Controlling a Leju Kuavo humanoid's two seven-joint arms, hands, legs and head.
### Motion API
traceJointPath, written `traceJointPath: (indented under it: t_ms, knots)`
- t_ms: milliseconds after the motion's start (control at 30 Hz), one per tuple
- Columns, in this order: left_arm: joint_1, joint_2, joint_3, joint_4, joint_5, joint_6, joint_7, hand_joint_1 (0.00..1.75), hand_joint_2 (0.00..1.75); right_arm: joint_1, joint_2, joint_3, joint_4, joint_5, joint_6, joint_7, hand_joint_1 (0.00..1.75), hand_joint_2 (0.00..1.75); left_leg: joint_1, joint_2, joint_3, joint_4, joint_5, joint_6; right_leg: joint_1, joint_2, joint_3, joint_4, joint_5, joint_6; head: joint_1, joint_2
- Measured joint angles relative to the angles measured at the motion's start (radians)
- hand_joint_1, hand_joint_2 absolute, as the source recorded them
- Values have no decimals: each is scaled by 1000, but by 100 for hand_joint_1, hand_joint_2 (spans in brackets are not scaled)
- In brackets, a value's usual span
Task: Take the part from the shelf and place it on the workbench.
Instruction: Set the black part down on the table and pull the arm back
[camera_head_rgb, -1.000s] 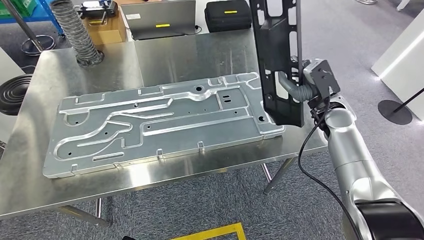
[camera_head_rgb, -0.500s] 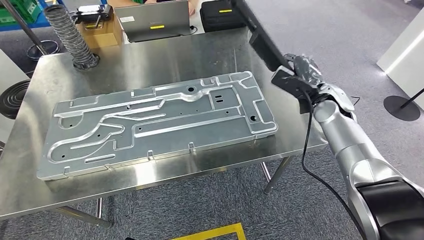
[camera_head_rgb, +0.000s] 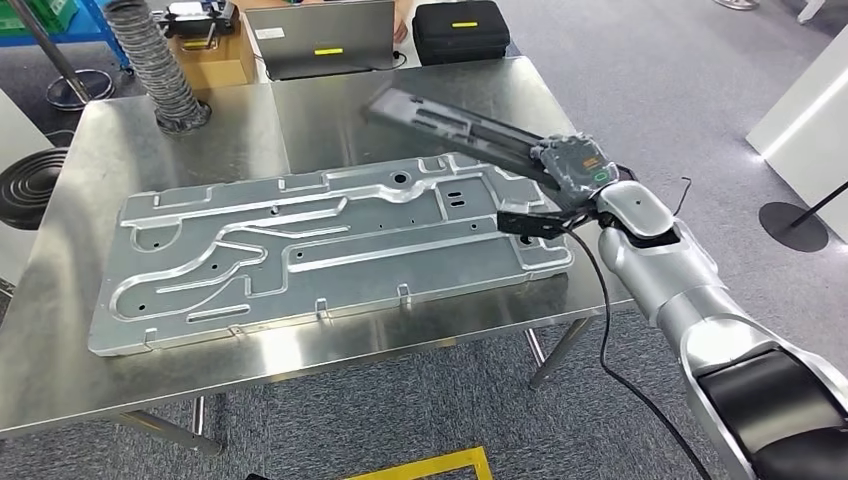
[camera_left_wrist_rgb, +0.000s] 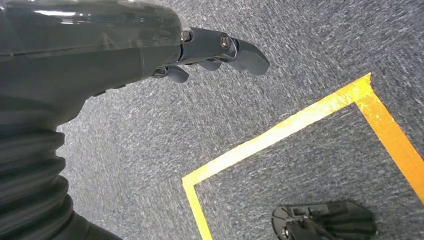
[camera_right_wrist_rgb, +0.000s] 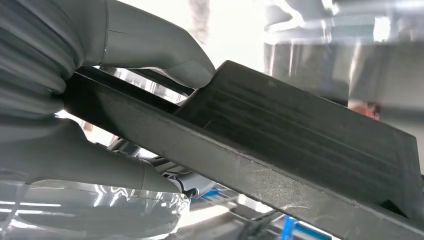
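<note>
The part (camera_head_rgb: 450, 124) is a long black plastic panel with ribs and slots. It lies nearly flat in the air, over the back right part of the big aluminium plate (camera_head_rgb: 320, 240). My right hand (camera_head_rgb: 570, 165) grips its near end at the bench's right side. In the right wrist view the thumb (camera_right_wrist_rgb: 155, 45) presses on the part (camera_right_wrist_rgb: 300, 145) from one side and the fingers (camera_right_wrist_rgb: 75, 160) from the other. My left hand (camera_left_wrist_rgb: 220, 50) hangs over the carpet, fingers apart, holding nothing.
Behind the bench stand a laptop (camera_head_rgb: 320, 40), a black case (camera_head_rgb: 460, 30) and a cardboard box (camera_head_rgb: 210, 55). A ribbed grey hose (camera_head_rgb: 150, 60) ends on the bench's far left corner. Yellow tape (camera_left_wrist_rgb: 280, 135) marks the grey carpet.
My right hand has swung the part down from upright at the bench's right edge to nearly flat over the back right part of the aluminium plate. The camera shifted slightly.
</note>
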Motion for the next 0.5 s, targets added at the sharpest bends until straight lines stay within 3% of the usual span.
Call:
traceJointPath:
  t_ms: [33, 100, 167, 267, 333, 433, 467, 500]
  knots:
    - [0, 0, 0, 0, -2, -1, 0, 0, 175, 0, 0, 11, 4, 21, -3, 1, 175, 175, 0, 0, 1, 1, 0, -1, 0, 0, 16, -37, 28, -2, 0, 0]
    - [-1, -1, 0, 0, -6, -1, 3, 0, 175, -2, 0, 30, 11, 56, -11, 0, 175, 175, -1, -1, 2, 2, -2, -4, 2, 0, 84, -181, 97, -11, 0, 0]
    - [-3, -1, 0, 0, -11, -1, 9, 0, 175, -6, 1, 49, 16, 83, -19, -2, 175, 175, -3, -1, 1, 2, -3, -11, 8, 0, 128, -276, 127, -22, 0, 0]
    - [-4, -2, 0, 0, -19, 1, 17, 0, 175, -7, 2, 74, 27, 108, -27, -6, 175, 175, -3, 0, 0, 1, -5, -26, 11, -1, 134, -294, 130, -35, 0, 0]
    - [-6, -2, 0, 0, -24, 6, 20, 0, 175, -8, 5, 86, 33, 117, -30, -12, 175, 175, -3, 1, -12, 33, -30, -36, 5, -3, 139, -304, 135, -47, 0, 0]
    - [-8, -2, 0, 0, -29, 12, 22, 0, 175, -7, 10, 103, 44, 128, -35, -19, 175, 175, -1, 2, -92, 214, -120, -45, 4, -4, 142, -307, 136, -54, 0, 0]
    - [-7, -2, -1, 0, -31, 14, 22, 0, 175, -5, 11, 109, 48, 131, -35, -21, 175, 175, 0, 2, -117, 267, -136, -48, 4, -4, 142, -306, 136, -55, 0, 0]
    - [-7, -2, -1, 0, -33, 16, 22, 0, 175, -3, 12, 114, 52, 133, -35, -24, 175, 175, 1, 2, -127, 288, -134, -49, 4, -4, 142, -305, 135, -55, 0, 0]
